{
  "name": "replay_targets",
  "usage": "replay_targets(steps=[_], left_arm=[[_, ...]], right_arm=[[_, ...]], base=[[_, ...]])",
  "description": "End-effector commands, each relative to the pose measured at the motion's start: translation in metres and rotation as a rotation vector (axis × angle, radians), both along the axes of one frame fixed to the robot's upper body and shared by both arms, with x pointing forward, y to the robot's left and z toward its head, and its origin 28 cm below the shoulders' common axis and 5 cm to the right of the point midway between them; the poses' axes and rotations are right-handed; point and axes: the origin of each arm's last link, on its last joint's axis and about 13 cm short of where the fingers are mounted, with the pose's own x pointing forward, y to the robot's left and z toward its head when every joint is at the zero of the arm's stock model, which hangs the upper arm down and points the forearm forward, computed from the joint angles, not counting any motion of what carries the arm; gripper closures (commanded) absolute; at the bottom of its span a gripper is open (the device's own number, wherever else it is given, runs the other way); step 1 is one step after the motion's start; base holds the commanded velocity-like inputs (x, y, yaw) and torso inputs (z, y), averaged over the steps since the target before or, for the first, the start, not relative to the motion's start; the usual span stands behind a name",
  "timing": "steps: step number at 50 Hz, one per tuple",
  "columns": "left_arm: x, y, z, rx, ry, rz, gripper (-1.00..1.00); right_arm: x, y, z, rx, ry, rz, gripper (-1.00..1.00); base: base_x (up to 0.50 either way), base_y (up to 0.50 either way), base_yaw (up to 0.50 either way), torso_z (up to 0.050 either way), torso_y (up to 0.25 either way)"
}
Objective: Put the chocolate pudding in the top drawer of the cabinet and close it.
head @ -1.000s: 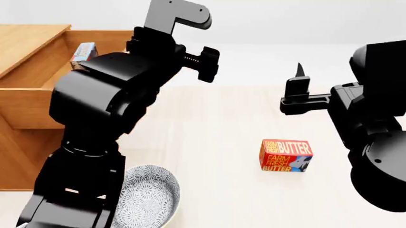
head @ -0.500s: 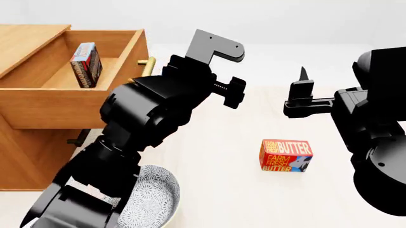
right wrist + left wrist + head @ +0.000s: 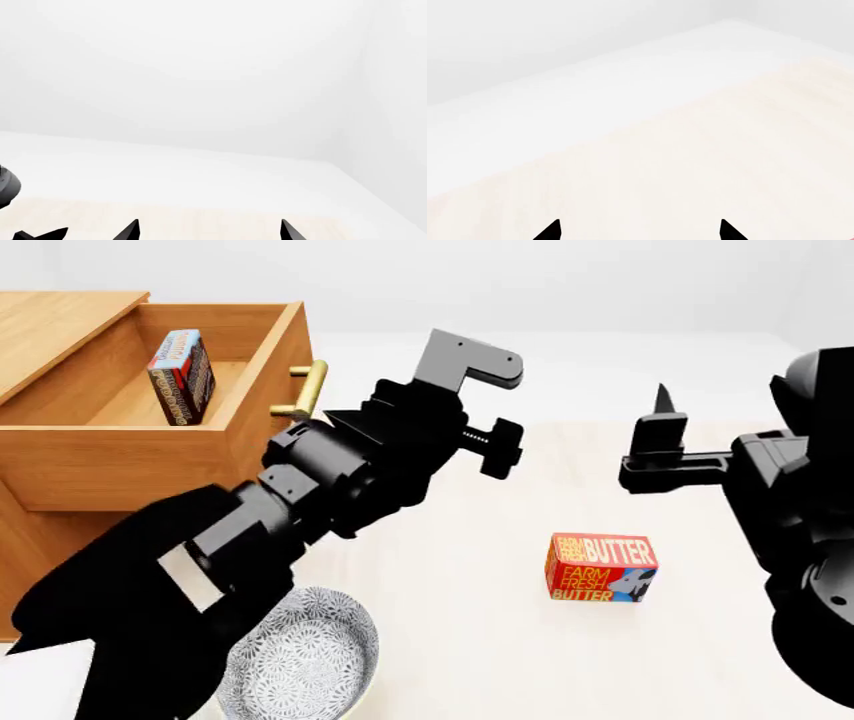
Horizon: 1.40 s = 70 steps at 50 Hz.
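Pale table [image 3: 454,570] under white walls; both tools [image 3: 639,231] [image 3: 208,231] spread, empty.

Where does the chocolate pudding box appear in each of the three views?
Head view: the chocolate pudding stands on edge inside the open top drawer, upper left.
Left wrist view: not in it; only pale tabletop.
Right wrist view: not in it.
Shared landmark: the pale tabletop, also a strip in the right wrist view.

Butter box [image 3: 602,567] lying on table [image 3: 441,570]; patterned bowl [image 3: 314,660] (partly hidden) nearer.
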Motion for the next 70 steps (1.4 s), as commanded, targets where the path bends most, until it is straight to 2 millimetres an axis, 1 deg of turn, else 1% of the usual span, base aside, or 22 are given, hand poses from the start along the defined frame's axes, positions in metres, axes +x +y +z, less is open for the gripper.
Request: replay_targets(steps=[1, 7, 16, 39, 46, 54, 70], left_arm=[[0.01, 0.014, -0.007, 0.012, 0.006, 0.124, -1.0], [0.014, 0.021, -0.011, 0.011, 0.014, 0.173, -1.0], [0.021, 0.034, -0.01, 0.004, 0.012, 0.219, -1.0], [0.036, 0.074, -0.011, -0.016, 0.015, 0.366, -1.0], [0.039, 0.084, -0.008, -0.027, 0.013, 0.41, -1.0], [0.04, 0.105, -0.008, -0.041, 0.016, 0.48, -1.0], [0.04, 0.135, -0.008, -0.054, 0.018, 0.581, -1.0]], right_arm=[[-0.001, -0.004, -0.003, 0.004, 0.004, -0.013, -1.0], [-0.001, -0.005, -0.004, 0.007, 0.006, -0.015, -1.0], [0.0, -0.005, -0.006, 0.009, 0.01, -0.017, -1.0], [0.006, -0.002, -0.011, 0.011, 0.023, -0.012, -1.0], [0.007, -0.001, -0.011, 0.01, 0.027, -0.01, -1.0], [0.009, 0.001, -0.012, 0.009, 0.029, -0.008, -1.0], [0.012, 0.005, -0.011, 0.005, 0.033, 0.002, -1.0]], base=[[0.0, 0.0, 0.0, 0.0, 0.0], [0.0, 0.0, 0.0, 0.0, 0.0], [0.0, 0.0, 0.0, 0.0, 0.0], [0.0, 0.0, 0.0, 0.0, 0.0], [0.0, 0.0, 0.0, 0.0, 0.0], [0.0, 0.0, 0.0, 0.0, 0.0], [0.0, 0.0, 0.0, 0.0, 0.0]])
